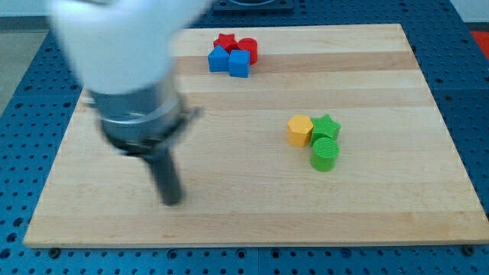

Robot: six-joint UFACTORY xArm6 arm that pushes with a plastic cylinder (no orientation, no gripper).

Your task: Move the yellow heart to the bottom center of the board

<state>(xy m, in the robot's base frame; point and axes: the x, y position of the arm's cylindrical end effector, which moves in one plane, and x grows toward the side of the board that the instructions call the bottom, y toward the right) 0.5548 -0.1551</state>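
Here, my tip [173,200] on pale wood, well left of yellow block [299,130]

A pale wooden worktop [229,221] with light grain stripes sits on a blue perforated base [23,69]. On it lie a red star [224,40], a red cylinder [248,48], two blue blocks [218,59] [239,64], a yellow block [299,130], a green star [327,126] and a green cylinder [324,153]. The arm [114,46] is white above, dark grey below.

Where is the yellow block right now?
The yellow block sits right of the board's middle, touching the green star on its right, with the green cylinder just below them. My tip is far off at the view's lower left.
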